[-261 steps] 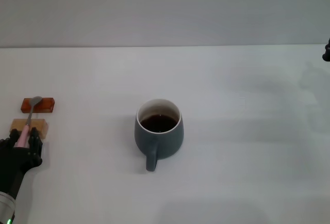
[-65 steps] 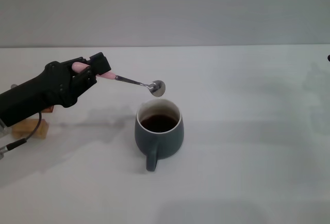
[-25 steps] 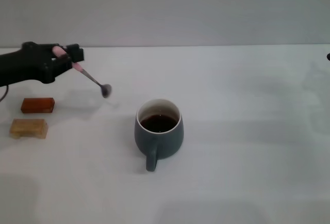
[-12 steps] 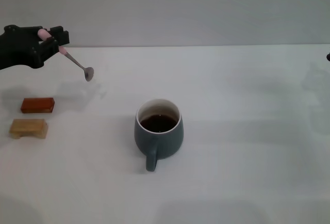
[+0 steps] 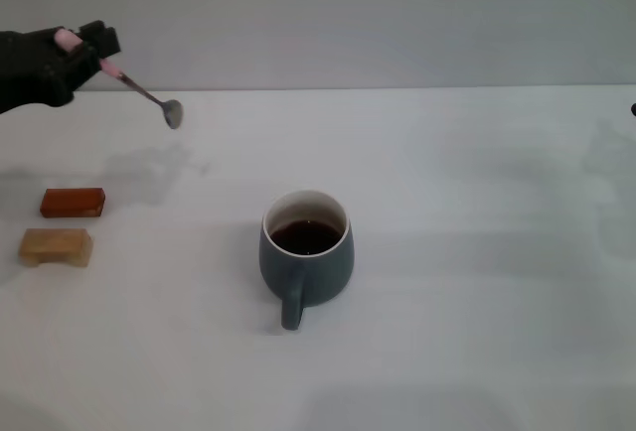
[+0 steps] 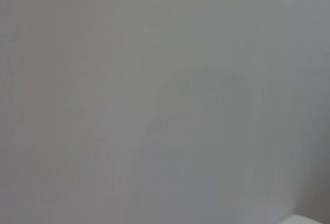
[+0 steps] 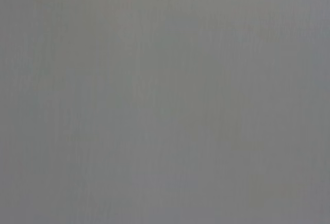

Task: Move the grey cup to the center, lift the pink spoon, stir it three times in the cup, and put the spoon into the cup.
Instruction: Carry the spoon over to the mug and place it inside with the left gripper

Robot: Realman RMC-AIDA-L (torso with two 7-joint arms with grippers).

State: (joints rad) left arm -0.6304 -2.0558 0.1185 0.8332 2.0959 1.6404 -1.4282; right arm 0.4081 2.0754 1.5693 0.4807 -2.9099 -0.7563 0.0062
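The grey cup (image 5: 307, 253) stands near the middle of the white table, handle toward me, with dark liquid inside. High at the far left, my left gripper (image 5: 79, 49) is shut on the pink handle of the pink spoon (image 5: 144, 94). The spoon slants down to the right, its silver bowl hanging in the air well left of and beyond the cup. A small dark tip of my right arm (image 5: 632, 109) shows at the right edge. Both wrist views hold only plain grey surface.
Two small blocks lie on the table at the left: a reddish-brown block (image 5: 72, 202) and a tan block (image 5: 55, 246) nearer me. A grey wall rises behind the table's far edge (image 5: 397, 88).
My left gripper has carried the spoon up and to the left, farther from the cup, and the spoon's shadow has slid toward the wall. The cup and blocks have stayed put.
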